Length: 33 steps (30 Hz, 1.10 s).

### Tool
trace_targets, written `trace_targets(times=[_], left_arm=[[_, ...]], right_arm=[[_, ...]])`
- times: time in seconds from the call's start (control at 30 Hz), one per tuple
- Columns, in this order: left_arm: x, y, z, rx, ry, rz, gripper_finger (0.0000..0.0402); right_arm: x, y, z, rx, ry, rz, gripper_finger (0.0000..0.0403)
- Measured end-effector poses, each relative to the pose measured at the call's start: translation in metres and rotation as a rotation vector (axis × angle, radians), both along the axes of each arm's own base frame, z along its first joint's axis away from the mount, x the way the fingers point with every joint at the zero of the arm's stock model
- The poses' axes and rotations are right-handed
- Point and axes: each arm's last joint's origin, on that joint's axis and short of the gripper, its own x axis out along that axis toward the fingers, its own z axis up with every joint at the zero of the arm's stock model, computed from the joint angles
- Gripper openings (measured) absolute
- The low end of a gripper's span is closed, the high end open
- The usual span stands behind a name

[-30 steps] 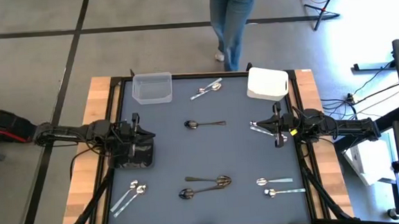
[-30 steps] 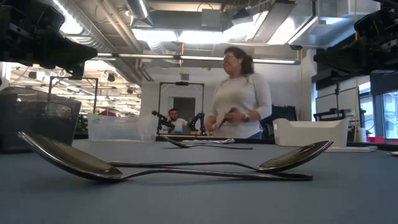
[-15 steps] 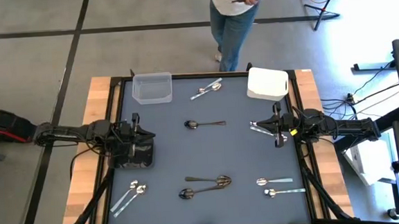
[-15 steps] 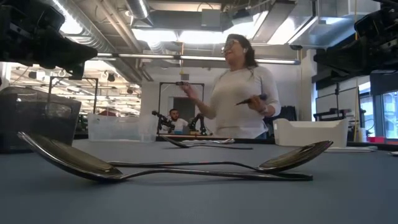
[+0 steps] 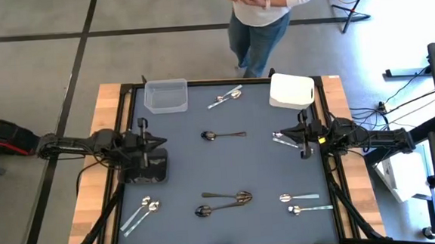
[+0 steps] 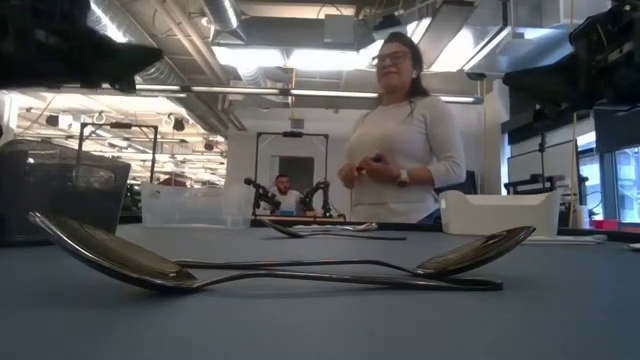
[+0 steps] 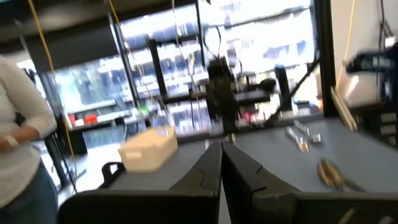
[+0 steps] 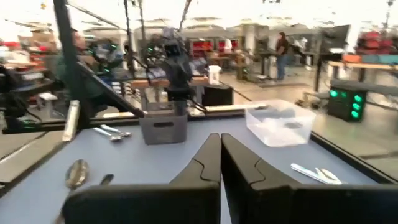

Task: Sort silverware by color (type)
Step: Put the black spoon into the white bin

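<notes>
Silverware lies scattered on the blue-grey table [image 5: 258, 165]. A light pair [image 5: 225, 98] is at the far edge and a dark spoon [image 5: 222, 134] in the middle. Dark spoons [image 5: 226, 201] lie near the front; they also show in the low view [image 6: 300, 270]. Light pieces lie at the near right [image 5: 302, 202], near left [image 5: 141, 212], and beside my right gripper [image 5: 283, 140]. My left gripper [image 5: 163, 143] is shut and empty above a dark bin [image 5: 148, 168]. My right gripper [image 5: 295, 136] is shut and empty at the table's right. The wrist views show both pairs of fingers closed [image 7: 221, 149] [image 8: 219, 140].
A clear bin [image 5: 166, 95] stands at the far left and a white bin [image 5: 291, 89] at the far right. A person [image 5: 264, 13] stands just beyond the far edge, hands together. The table's middle holds only the one dark spoon.
My left gripper has risen from over the dark bin. My right arm has also lifted slightly. Both stay shut. No silverware has moved. The person beyond the far edge has turned to face the table.
</notes>
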Motion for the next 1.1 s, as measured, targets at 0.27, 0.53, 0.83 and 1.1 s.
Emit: trace_targets(times=[0.27,0.53,0.83,1.1], left_arm=[[-0.002,0.001,0.01,-0.003,-0.103,0.014,0.0005],[0.0,0.003,0.007,-0.016,-0.066,0.118,0.0005],[0.0,0.004,0.007,0.022,-0.061,0.142,0.0005],[0.001,0.004,0.005,-0.012,-0.041,0.133,0.0005]], right_arm=[[0.009,-0.004,-0.005,0.036,0.065,-0.128,0.0003],[0.037,-0.008,0.004,0.038,0.175,-0.232,0.0003],[0.099,-0.01,0.021,0.008,0.372,-0.257,0.0003],[0.158,-0.034,0.005,0.04,0.545,-0.22,0.0056]])
